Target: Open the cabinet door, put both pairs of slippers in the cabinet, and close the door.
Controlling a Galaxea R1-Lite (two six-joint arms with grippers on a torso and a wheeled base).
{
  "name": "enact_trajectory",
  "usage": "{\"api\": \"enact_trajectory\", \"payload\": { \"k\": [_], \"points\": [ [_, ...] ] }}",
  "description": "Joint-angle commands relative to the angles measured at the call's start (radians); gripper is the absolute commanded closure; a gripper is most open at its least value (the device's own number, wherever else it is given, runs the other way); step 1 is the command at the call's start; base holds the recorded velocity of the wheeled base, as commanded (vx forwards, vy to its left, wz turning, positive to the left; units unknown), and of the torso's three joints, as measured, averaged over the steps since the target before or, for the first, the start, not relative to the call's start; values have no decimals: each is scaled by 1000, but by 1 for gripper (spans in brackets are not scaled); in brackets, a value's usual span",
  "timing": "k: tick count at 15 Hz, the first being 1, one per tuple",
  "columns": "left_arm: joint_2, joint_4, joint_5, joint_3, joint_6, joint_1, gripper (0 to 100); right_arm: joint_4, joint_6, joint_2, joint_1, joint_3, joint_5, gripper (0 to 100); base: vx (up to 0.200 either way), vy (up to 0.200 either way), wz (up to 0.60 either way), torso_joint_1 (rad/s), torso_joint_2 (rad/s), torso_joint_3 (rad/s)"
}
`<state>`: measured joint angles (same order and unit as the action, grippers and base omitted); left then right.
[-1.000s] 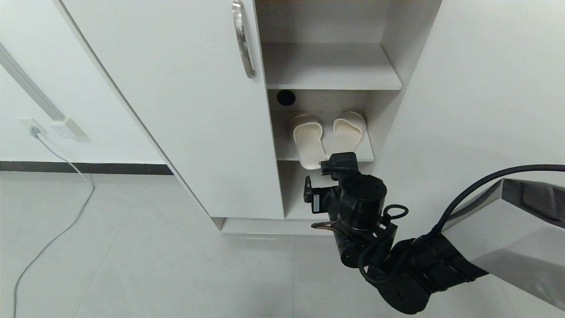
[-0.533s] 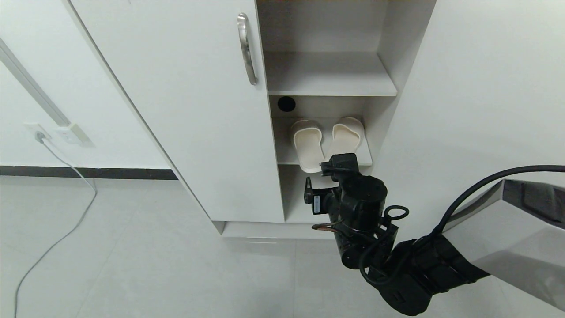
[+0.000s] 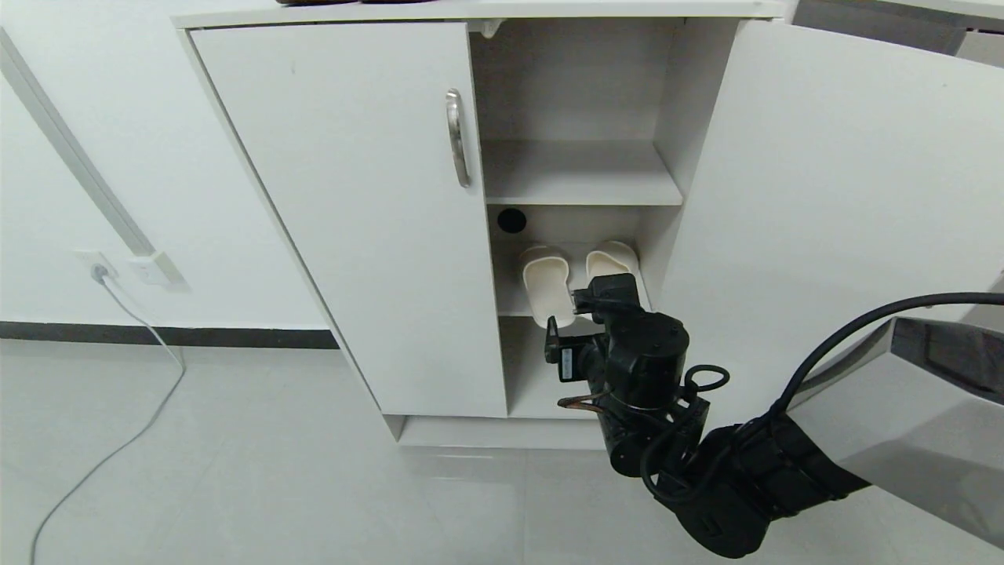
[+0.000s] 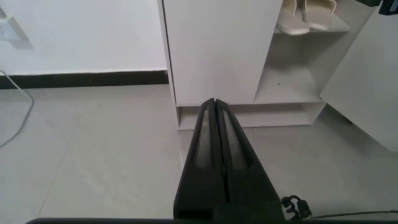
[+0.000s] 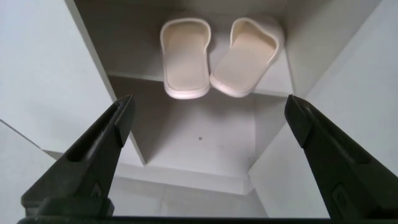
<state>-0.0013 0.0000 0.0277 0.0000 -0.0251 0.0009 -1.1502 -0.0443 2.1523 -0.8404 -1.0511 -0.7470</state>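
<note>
Wall socket [image 3: 98,271], grey cable [image 3: 169,396], tiled floor [image 3: 235,502]

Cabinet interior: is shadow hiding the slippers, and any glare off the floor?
Head view: slippers shaded under the upper shelf but readable; mild sheen on the floor. Right wrist view: slippers evenly lit, lower compartment dimmer.
</note>
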Motion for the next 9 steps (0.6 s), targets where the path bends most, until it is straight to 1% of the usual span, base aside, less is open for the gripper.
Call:
{"api": "enact_trajectory", "payload": {
  "k": [1,4,6,9],
  "points": [
    [1,0,0,0,1,1,100,7,0,3,6,5,0,0,0,0,0,-2,2,198],
    [1,0,0,0,1,1,100,9,0,3,6,5,0,0,0,0,0,1,1,189],
    [1,0,0,0,1,1,100,9,0,3,6,11,0,0,0,0,0,1,6,52],
    [1,0,0,0,1,1,100,9,0,3,6,19,5,0,0,200,0,1,1,32]
  ]
}}
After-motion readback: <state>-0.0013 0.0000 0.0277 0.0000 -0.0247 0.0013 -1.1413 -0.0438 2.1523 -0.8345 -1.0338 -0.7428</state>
